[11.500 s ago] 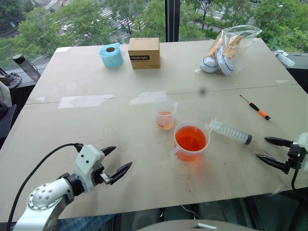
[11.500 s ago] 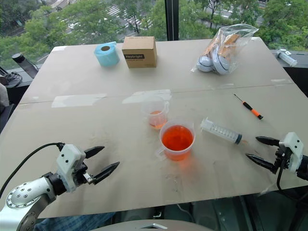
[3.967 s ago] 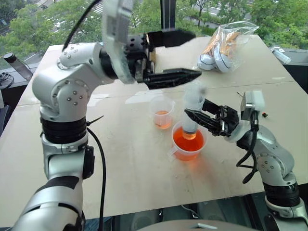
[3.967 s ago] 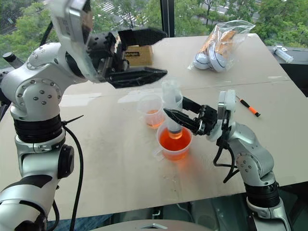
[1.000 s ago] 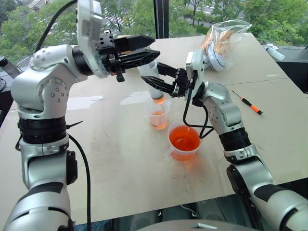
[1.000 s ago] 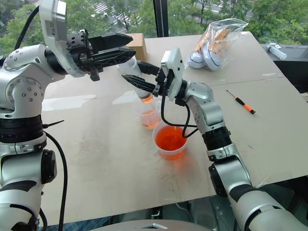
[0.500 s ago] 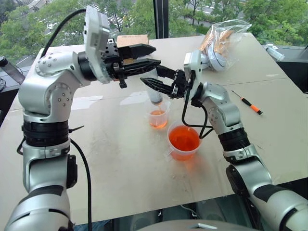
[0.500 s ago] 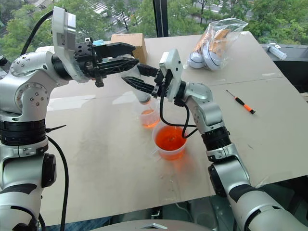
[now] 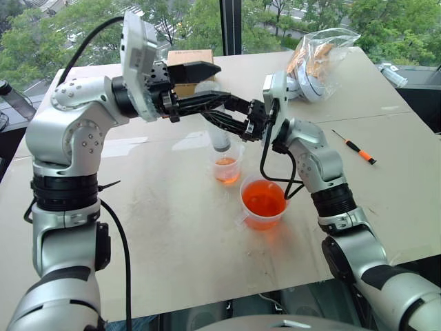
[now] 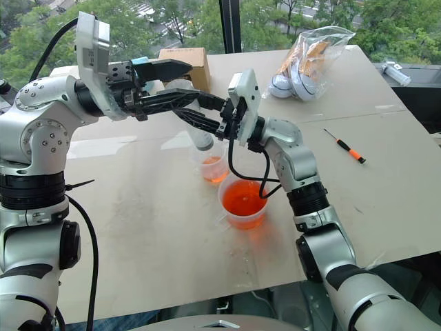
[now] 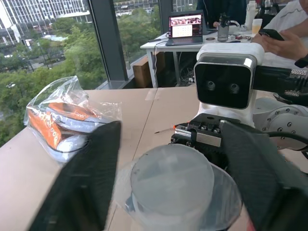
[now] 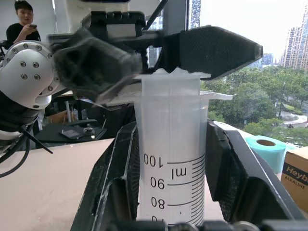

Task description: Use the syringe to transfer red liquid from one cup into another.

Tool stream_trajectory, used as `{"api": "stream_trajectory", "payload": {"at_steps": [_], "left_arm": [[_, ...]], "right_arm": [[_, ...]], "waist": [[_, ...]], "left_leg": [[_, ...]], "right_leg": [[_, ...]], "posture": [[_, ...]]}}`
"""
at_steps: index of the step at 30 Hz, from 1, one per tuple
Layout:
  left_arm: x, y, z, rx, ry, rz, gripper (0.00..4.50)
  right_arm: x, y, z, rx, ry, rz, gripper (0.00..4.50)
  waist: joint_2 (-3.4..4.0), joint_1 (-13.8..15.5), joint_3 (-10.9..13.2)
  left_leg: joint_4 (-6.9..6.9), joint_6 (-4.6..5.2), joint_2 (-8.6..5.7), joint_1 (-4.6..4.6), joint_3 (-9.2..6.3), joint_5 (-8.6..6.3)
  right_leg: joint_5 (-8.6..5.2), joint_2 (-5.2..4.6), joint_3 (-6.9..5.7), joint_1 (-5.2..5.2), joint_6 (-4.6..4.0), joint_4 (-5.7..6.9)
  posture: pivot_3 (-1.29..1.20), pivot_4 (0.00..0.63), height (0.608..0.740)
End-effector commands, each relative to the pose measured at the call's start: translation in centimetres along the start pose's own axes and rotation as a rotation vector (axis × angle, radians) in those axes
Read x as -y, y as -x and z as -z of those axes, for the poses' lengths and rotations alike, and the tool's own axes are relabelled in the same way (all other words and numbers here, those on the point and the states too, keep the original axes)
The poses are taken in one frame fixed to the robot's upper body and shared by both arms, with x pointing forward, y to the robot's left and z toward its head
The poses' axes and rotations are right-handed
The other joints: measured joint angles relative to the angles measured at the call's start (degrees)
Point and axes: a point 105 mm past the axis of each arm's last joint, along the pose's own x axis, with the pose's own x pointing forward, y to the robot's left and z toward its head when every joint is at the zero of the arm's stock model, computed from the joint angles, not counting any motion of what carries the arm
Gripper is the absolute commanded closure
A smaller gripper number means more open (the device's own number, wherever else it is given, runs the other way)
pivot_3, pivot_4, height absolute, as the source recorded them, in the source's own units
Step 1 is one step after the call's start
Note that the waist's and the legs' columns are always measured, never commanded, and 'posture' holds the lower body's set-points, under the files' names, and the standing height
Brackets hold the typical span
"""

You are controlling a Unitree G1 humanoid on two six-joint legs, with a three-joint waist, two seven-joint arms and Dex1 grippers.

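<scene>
Table (image 9: 172, 227): carrying both cups near its middle.
Wider cup (image 9: 262, 201): sitting nearest me, holding plenty of red liquid (image 9: 262, 200); more drawing up is likely waiting.
Smaller cup (image 9: 227, 165): standing just behind it, holding a shallow orange-red layer (some transfer looks done).
Syringe (image 9: 219, 131): hanging upright, tip over the smaller cup.
Right gripper (image 9: 222, 117): clamping the syringe barrel.
Left gripper (image 9: 200, 84): spreading wide, straddling the plunger top, gripping nothing.
Wrist views: showing the plunger pressed fully in, which the head views are leaving unclear.
</scene>
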Motion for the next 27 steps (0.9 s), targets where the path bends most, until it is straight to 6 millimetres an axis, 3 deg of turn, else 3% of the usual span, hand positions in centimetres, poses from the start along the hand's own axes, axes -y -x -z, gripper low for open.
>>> {"api": "stream_trajectory", "payload": {"at_steps": [1,8,11,14,20,23,27], "left_arm": [[-0.7,0.5,-2.8,0.103,-0.021,-0.039,0.05],[-1.6,2.7,-7.7,0.284,-0.003,-0.076,0.05],[-2.2,3.4,-7.9,0.273,-0.019,-0.128,0.05],[-2.4,4.4,-6.9,0.214,-0.025,-0.177,0.05],[-0.9,6.3,-2.3,0.02,0.0,-0.251,0.05],[0.8,8.0,2.1,-0.142,0.052,-0.282,0.05],[2.9,9.3,5.6,-0.243,0.112,-0.308,0.05]], "right_arm": [[-0.8,-0.9,-3.3,0.103,0.07,-0.044,3.08],[-1.1,-1.2,-5.0,0.145,0.026,-0.053,3.08],[-1.0,-0.7,-6.0,0.163,-0.054,-0.028,3.08],[0.4,0.9,-7.1,0.124,-0.115,0.058,3.08],[4.1,7.2,-7.6,-0.229,-0.157,0.309,3.08],[5.2,14.8,-4.8,-0.635,-0.258,0.497,3.08],[5.2,22.0,-2.2,-0.934,-0.363,0.741,3.08]], "waist": [[-0.02,0.0,0.0],[-0.06,-0.2,0.0],[-0.06,-0.2,0.0],[-0.06,0.1,0.0],[-0.15,0.5,0.1],[-0.04,0.2,0.1],[-0.25,0.6,0.1]], "left_leg": [[0.0,0.0,0.0,0.01,-0.01,0.0],[0.0,0.0,0.0,-0.01,0.0,0.0],[-0.04,-0.01,0.01,0.01,0.0,0.0],[-0.03,0.0,0.0,0.0,-0.01,0.0],[-0.02,0.01,-0.04,-0.04,-0.06,-0.01],[-0.38,0.02,-0.04,0.01,0.19,-0.01],[-0.64,0.06,-0.03,-0.05,0.17,-0.03]], "right_leg": [[0.0,0.0,-0.01,0.0,0.0,0.01],[0.0,-0.01,0.0,-0.02,0.0,0.0],[0.0,-0.01,0.03,-0.06,0.0,0.01],[0.0,-0.04,0.01,-0.04,0.0,0.02],[0.0,-0.41,0.0,-0.02,0.0,-0.04],[-0.01,-0.45,0.16,-0.14,-0.01,-0.1],[-0.01,-0.49,0.21,-0.14,-0.02,-0.55]], "posture": [[0.0,0.15,0.74],[0.0,0.15,0.74],[0.0,0.15,0.74],[0.0,0.15,0.74],[0.0,0.15,0.74],[0.0,0.15,0.74],[0.0,0.15,0.74]]}}
